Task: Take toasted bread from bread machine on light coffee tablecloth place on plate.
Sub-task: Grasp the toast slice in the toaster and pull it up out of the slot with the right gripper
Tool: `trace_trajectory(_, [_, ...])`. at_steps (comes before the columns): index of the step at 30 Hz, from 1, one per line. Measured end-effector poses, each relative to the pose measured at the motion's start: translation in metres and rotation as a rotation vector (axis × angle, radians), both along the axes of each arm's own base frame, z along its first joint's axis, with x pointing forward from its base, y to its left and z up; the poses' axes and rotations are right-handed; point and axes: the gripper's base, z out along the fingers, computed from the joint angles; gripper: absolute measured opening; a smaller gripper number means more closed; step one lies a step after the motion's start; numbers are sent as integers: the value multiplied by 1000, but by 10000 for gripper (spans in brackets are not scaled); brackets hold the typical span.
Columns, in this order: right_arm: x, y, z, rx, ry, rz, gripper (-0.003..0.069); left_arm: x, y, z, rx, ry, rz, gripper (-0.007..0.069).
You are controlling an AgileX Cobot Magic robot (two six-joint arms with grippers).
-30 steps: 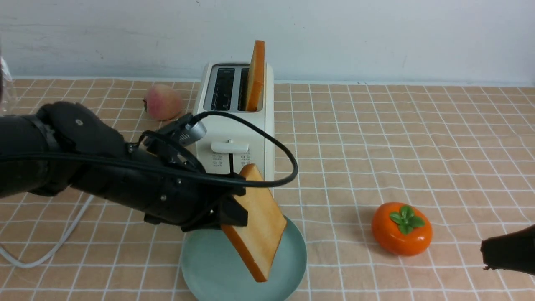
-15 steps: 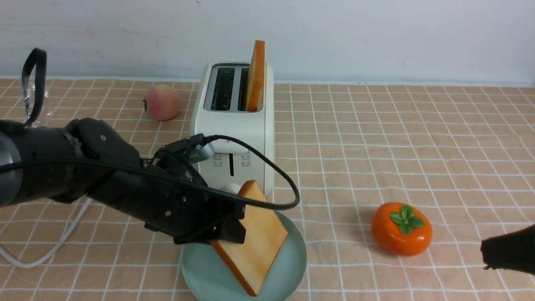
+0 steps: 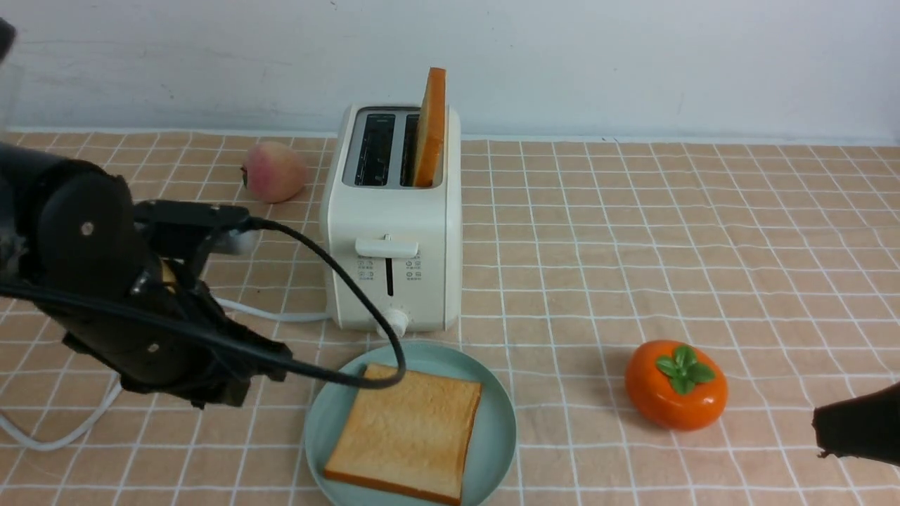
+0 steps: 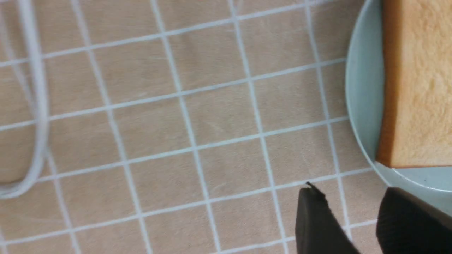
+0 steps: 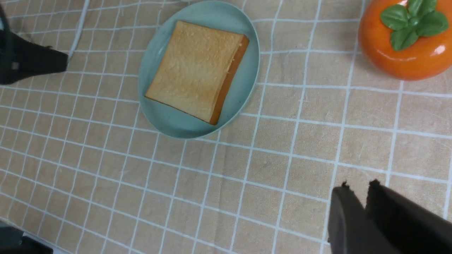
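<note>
Plate [image 3: 496,414] sat near the bench's near edge, directly in front of the bread machine [image 3: 390,232], probably so a carry from the slots would be short.

One slice of toasted bread [image 3: 404,443] lay flat on the plate, all corners inside the rim, and nothing gripped it. It covered most of the plate. My judgement: a second slice would need to overlap or stack on it.

The second slice [image 3: 430,126] stood upright in the right-hand slot. Its upper part rose well above the machine's top, leaving an exposed edge to pinch.

Left end effector [image 4: 349,188] was low over the tablecloth [image 3: 633,232], just beside the plate's left rim. Its fingers were spread and empty, clear of the toast.

Right end effector [image 5: 358,185] was over the near right corner, well apart from the plate. Its fingers were almost pressed together, with only a thin slit between them, and they held nothing. It looked parked out of the working lane.

The power cord [image 4: 35,88] trailed from the machine toward the near left edge, passing under the left arm. Possible snag, I'd guess.

Persimmon [image 3: 675,383] was to the right of the plate, and peach [image 3: 273,171] was by the far edge, left of the machine. Neither blocked the route.

Task roughly half done.
</note>
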Motion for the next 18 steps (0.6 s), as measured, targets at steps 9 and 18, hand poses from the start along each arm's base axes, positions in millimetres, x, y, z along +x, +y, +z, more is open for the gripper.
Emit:
trace_trajectory(9, [18,0,34,29,-109,-26,99,-63,24,70,-68,-196,52,-14])
trace_trajectory(18, [61,62,88,81,-166,231,104,-150,48,91,-244,-484,50,-14])
